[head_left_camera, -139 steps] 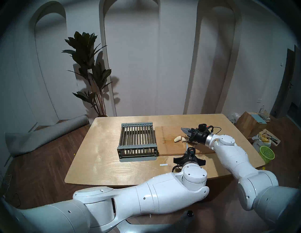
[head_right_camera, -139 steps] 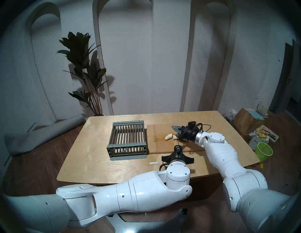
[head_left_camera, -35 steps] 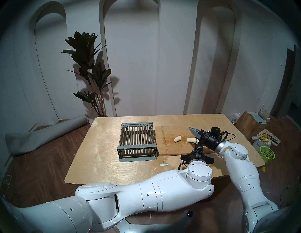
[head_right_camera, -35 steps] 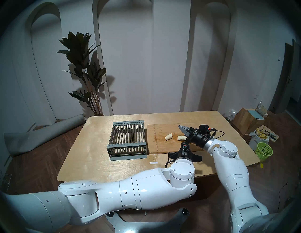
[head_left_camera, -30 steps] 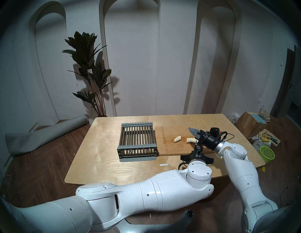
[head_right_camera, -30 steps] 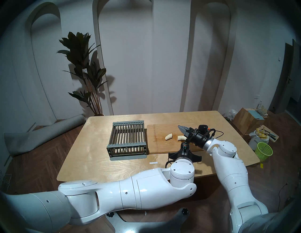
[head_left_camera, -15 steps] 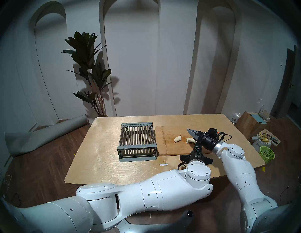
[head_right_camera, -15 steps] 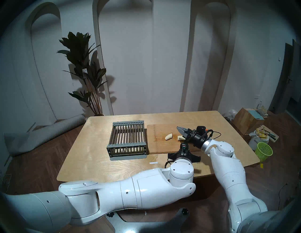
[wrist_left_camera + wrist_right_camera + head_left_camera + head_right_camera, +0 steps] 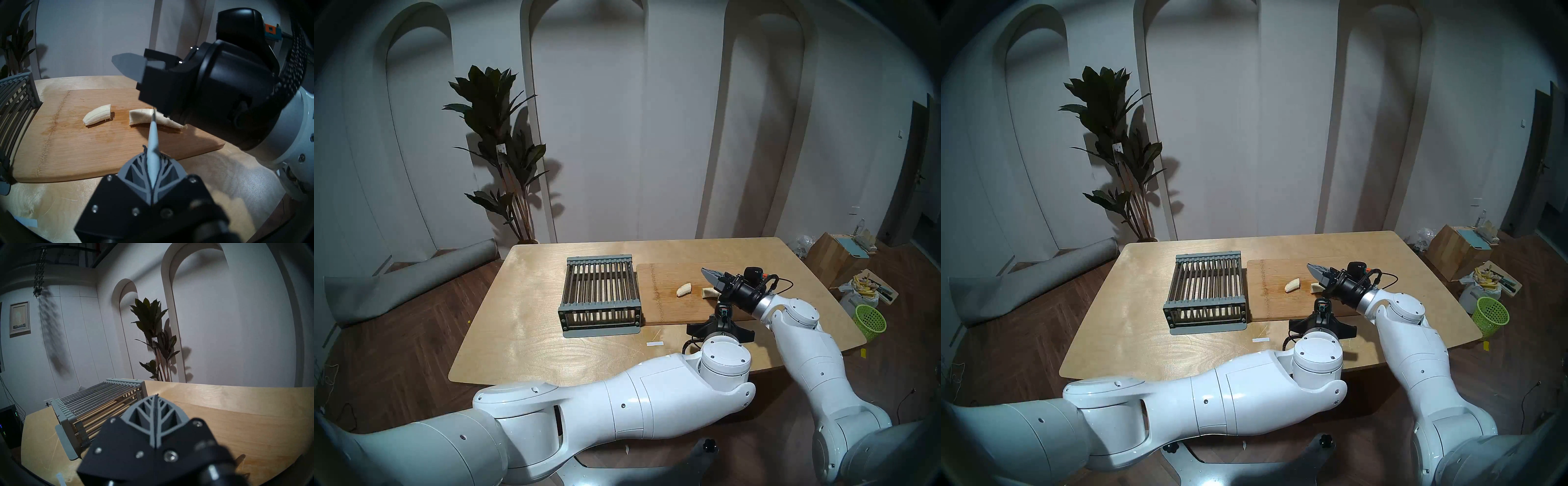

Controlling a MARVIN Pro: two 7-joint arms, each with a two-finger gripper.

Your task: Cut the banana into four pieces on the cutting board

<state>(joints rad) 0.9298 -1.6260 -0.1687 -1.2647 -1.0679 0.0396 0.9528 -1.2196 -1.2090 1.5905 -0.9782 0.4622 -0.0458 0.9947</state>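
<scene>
With my left gripper (image 9: pixel 151 162) clamped on the knife (image 9: pixel 153 135), I press straight down through the banana piece (image 9: pixel 149 117) nearest the cutting board's (image 9: pixel 71 135) right edge.

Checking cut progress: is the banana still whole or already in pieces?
In pieces: two separate banana chunks lie apart on the cutting board.

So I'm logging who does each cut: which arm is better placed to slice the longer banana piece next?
Left. The left gripper is shut on the knife, whose blade lies across the longer banana piece. The right gripper is shut and empty above it.
</scene>
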